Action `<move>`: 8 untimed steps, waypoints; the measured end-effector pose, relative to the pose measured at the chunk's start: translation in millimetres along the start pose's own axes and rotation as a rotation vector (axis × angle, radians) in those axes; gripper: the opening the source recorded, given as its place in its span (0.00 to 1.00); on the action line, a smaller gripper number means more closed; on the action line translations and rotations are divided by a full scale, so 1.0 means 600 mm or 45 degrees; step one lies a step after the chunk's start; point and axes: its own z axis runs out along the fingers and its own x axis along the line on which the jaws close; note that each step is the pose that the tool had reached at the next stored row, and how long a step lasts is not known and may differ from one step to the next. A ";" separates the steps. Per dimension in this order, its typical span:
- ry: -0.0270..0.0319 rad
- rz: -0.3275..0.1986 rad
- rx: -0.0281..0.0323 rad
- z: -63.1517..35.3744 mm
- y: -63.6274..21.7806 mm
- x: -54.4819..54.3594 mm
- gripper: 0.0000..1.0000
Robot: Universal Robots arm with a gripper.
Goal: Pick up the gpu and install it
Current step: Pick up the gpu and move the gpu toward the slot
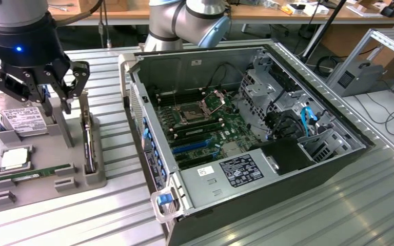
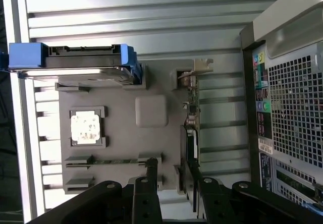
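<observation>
the task is barely begun: the gpu stands on edge in its slot along the side of the tray nearest the case, not yet lifted. the gripper hangs above the far end of the tray, near the hard drive, with its fingers part open and nothing between them. in the wrist view the gpu lies ahead of the fingers, about in line with one of them and not between the two, so no grasp is set. the open case lies on the surface beside the tray, its motherboard bare of any card; pickup and install are both left to do
</observation>
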 end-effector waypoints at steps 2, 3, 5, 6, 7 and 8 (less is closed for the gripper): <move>0.0006 0.000 -0.0001 0.008 0.000 -0.002 0.36; 0.0012 0.000 0.0001 0.011 0.000 -0.002 0.36; 0.0018 0.000 0.0001 0.016 -0.001 -0.003 0.36; 0.0025 0.000 0.0002 0.020 -0.001 -0.003 0.36; 0.0033 0.000 0.0003 0.025 -0.001 -0.004 0.36; 0.0040 0.000 0.0003 0.030 -0.001 -0.004 0.36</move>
